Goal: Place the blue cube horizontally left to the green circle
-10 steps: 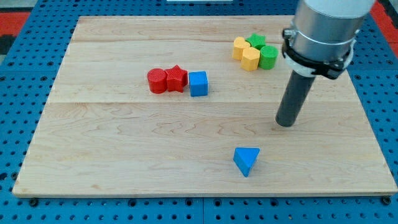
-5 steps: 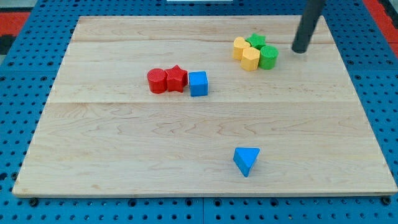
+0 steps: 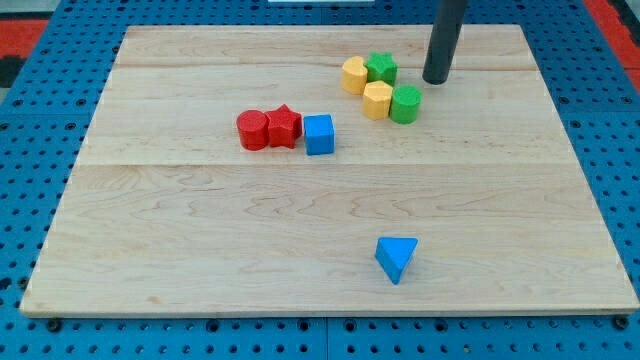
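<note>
The blue cube (image 3: 319,134) sits near the board's middle, touching a red star (image 3: 284,126) on its left. The green circle (image 3: 405,104) is a green cylinder up and to the right of the cube, touching a yellow block (image 3: 377,100) on its left. My tip (image 3: 435,80) is a dark rod end just up and right of the green circle, a small gap apart from it, and far right of the blue cube.
A red cylinder (image 3: 253,130) touches the red star's left side. A green star (image 3: 381,68) and another yellow block (image 3: 355,75) sit above the green circle's cluster. A blue triangle (image 3: 397,257) lies near the view's bottom. The wooden board (image 3: 150,230) lies on blue pegboard.
My tip moved from mid-right up to the top, then left. The cluster of yellow and green blocks shifted left and slightly down. The blue cube and red blocks did not move.
</note>
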Controlling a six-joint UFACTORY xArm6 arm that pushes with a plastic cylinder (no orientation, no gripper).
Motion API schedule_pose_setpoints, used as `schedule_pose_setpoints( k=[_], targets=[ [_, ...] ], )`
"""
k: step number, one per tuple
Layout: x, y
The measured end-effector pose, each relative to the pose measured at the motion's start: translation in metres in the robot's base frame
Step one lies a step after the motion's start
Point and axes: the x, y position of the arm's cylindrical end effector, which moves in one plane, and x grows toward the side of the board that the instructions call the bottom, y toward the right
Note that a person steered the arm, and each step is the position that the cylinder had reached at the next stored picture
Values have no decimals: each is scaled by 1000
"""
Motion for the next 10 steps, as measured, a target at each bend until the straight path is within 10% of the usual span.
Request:
schedule_pose_setpoints(
  k=[10],
  targets=[
    [123,-64]
  ],
)
